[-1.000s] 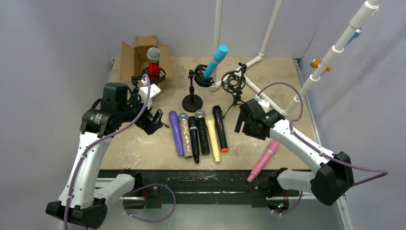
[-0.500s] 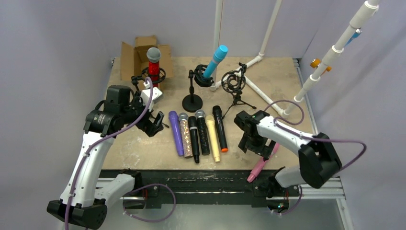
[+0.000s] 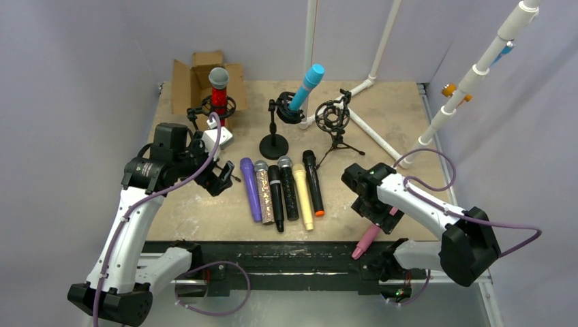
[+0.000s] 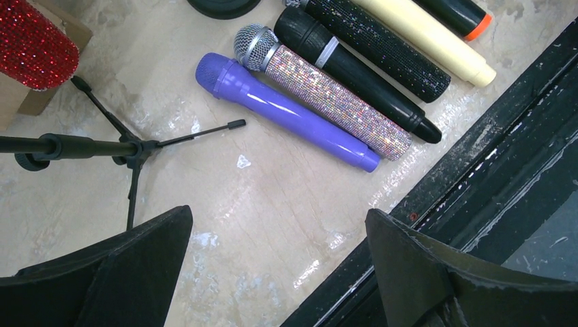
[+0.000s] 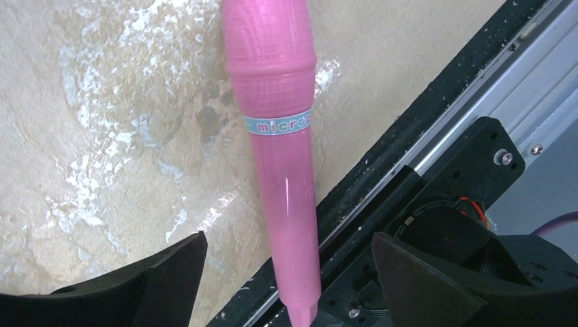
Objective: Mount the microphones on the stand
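The right fingers [image 5: 157,279] hang spread wide and empty, one on each side of the pink plastic stick microphone [image 5: 276,136], not touching it. The microphone lies at the near edge of the worn beige board worktop [image 5: 102,136]. Its mesh head points to the far side and its tail juts over the black metal front rail [image 5: 388,157]. A good pick, I judge, closes low and square across the smooth handle, tailward of the pale blue label band [image 5: 272,126], so the tube neither rolls nor swings. Its tail then suits the empty black ring mount on a small tripod [image 3: 332,116]. The left fingers [image 4: 123,272] are equally wide apart, holding nothing, above bare board near the purple stick microphone [image 4: 286,112].

Plain lilac-grey walls [image 3: 82,68] close in the worktop, which is scuffed with pale glossy patches. White plastic pipes [image 3: 477,65] lean at the far right. A torn cardboard box [image 3: 198,71] sits at the far left.
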Robot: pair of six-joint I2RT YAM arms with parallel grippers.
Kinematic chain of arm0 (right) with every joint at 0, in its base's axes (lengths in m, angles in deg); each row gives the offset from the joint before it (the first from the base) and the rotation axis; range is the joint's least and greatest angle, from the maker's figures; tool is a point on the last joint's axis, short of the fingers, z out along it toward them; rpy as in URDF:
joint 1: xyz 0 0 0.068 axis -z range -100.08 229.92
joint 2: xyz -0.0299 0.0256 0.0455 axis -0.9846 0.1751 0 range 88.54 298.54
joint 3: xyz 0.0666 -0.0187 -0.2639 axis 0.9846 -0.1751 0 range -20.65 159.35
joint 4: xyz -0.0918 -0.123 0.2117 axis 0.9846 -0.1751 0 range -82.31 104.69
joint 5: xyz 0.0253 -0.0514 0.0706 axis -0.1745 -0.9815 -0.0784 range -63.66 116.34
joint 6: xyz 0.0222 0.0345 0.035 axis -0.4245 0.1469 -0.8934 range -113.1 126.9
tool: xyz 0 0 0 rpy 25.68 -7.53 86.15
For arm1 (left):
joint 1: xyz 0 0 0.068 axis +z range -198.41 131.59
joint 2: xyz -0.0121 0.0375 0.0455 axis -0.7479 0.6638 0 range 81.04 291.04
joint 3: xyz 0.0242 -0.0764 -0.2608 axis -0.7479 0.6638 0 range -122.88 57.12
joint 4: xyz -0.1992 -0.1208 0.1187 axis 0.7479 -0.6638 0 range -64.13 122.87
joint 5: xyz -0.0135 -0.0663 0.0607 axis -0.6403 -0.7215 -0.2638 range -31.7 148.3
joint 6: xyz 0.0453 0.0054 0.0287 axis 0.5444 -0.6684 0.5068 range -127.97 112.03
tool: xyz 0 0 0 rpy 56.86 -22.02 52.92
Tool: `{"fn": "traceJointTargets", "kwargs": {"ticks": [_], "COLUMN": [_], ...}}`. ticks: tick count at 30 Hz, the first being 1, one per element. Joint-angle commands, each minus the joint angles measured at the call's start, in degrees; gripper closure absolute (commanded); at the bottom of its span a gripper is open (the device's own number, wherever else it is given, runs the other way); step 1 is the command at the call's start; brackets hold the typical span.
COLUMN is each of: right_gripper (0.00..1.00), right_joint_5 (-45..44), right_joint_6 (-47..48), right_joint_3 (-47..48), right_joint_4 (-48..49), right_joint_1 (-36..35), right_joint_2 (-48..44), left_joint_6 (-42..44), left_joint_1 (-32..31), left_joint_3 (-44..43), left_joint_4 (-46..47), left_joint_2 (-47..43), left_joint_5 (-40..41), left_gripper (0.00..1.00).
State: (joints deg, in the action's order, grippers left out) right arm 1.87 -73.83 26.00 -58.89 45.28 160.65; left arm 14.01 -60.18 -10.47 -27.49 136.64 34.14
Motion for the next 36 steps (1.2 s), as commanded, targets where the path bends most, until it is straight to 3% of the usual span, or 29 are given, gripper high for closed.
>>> {"fn": "traceJointTargets", "kwargs": {"ticks": [1, 6, 13, 26, 36], "right_gripper": [0.06, 0.10, 0.13, 0.12, 0.16], "right_joint_5": [-3.7, 1.6, 2.5, 5.5, 6.4], "right_joint_6": [-5.4, -6.8, -11.3, -18.2, -20.3], "right_joint_3": [-0.4, -2.4, -3.8, -5.9, -12.0], "right_joint_4": [-2.0, -2.0, 1.7, 6.7, 13.9], "right_joint_1": [-0.7, -2.9, -5.5, -11.0, -12.5], "right_joint_2": [-0.6, -1.0, -6.0, -2.9, -0.6], "left_joint_6": [1.3, 1.7, 1.7, 2.2, 2.9], "left_joint_1": [-0.3, -0.3, -0.3, -0.3, -0.3], "left_joint_3": [-1.2, -2.5, -3.8, -5.0, -5.3], "left_joint_4": [1.7, 1.0, 0.6, -0.2, -1.3], "left_joint_2": [-0.1, 0.1, 1.4, 1.2, 1.3], "left_joint_5": [0.0, 0.6, 0.5, 1.2, 2.4], "left_gripper": [0.00, 0.00, 0.00, 0.00, 0.00]}}
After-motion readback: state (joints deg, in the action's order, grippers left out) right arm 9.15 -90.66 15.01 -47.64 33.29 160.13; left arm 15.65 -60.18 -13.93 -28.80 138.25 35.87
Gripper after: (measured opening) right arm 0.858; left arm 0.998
